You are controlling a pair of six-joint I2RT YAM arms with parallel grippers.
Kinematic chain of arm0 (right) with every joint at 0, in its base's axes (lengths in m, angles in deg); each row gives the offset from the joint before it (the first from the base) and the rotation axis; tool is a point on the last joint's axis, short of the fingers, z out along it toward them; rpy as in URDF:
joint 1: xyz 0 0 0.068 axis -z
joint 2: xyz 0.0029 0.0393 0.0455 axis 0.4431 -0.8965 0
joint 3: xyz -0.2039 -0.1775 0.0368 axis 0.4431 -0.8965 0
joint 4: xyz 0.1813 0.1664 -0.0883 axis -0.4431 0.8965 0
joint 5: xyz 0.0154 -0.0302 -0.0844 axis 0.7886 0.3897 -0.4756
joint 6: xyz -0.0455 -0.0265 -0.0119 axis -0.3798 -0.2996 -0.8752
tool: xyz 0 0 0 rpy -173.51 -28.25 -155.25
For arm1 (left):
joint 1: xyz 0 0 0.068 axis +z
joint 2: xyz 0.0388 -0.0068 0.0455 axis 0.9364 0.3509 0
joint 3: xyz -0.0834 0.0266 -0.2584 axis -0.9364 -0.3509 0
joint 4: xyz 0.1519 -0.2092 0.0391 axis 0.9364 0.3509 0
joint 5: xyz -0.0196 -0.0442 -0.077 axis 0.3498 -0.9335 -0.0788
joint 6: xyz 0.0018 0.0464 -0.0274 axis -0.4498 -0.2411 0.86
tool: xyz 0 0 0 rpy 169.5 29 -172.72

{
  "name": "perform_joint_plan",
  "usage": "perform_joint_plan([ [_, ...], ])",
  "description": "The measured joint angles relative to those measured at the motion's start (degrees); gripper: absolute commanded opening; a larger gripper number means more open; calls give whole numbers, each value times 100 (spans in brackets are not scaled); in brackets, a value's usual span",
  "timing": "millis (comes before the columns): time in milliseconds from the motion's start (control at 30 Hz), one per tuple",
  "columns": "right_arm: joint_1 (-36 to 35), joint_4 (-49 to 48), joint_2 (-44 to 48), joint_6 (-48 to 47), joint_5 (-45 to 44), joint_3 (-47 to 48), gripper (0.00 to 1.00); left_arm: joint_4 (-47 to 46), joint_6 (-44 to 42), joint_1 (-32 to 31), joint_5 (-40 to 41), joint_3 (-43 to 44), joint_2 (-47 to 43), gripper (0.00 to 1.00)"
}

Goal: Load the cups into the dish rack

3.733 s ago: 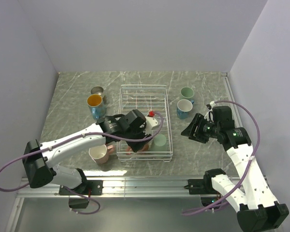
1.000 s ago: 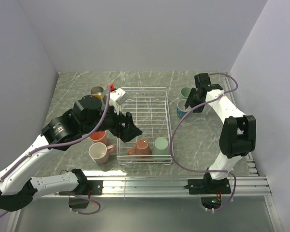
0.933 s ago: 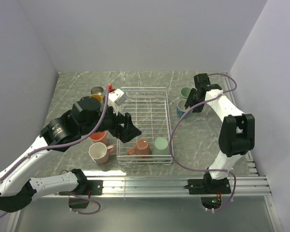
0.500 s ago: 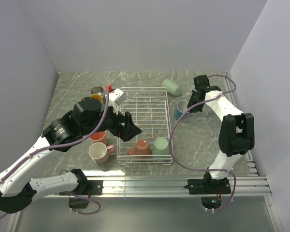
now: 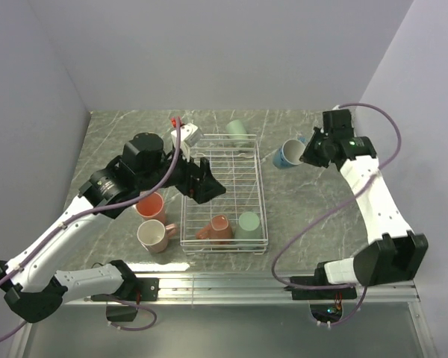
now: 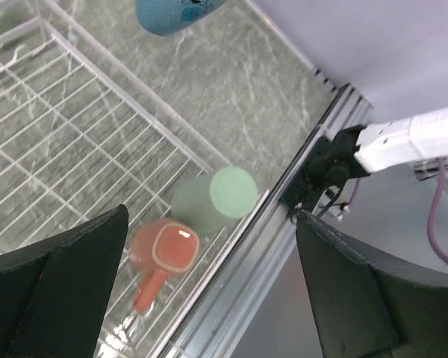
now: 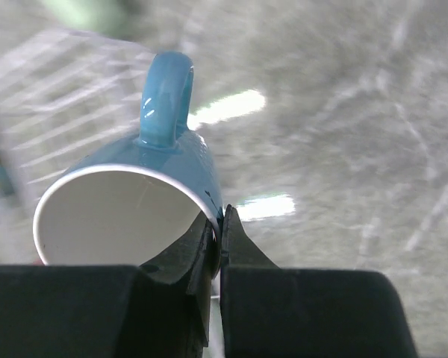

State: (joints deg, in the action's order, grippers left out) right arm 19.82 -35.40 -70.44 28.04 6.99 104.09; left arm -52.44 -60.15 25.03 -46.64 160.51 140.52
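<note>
My right claw [image 7: 218, 224] has closed on the rim of the teal cup [image 7: 131, 195] and lifted it, at 2 o'clock of the dish rack [image 5: 231, 175]. The mint cup [image 5: 237, 130] got knocked over to 12, so I judge it needs fetching. My left claw [image 6: 209, 294] hangs wide, empty.

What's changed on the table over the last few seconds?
The right gripper took hold of the blue mug by its rim and lifted it. The loose mint mug tipped over and rolled left, behind the dish rack. The pink cup and green cup inside stayed put.
</note>
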Motion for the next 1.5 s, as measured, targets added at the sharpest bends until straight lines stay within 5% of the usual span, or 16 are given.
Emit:
perform_joint_plan([
  [200,11,-640,942,599,1517,87,0,-807,385,656,-1080,-66,81,99],
  [433,0,-3209,1808,2463,3654,-1185,0,-3121,1888,1257,-2649,-898,216,99],
  [633,-9,-4470,1832,3418,4395,-1757,0,-5530,3646,1274,-3292,-1694,507,99],
  [833,-186,-5320,1976,3958,4725,-2006,0,-6859,4581,1276,-3388,-1823,671,99],
  [1500,-1073,-5803,2358,4065,4817,-2212,0,-7130,4857,1272,-3130,-1821,723,99],
])
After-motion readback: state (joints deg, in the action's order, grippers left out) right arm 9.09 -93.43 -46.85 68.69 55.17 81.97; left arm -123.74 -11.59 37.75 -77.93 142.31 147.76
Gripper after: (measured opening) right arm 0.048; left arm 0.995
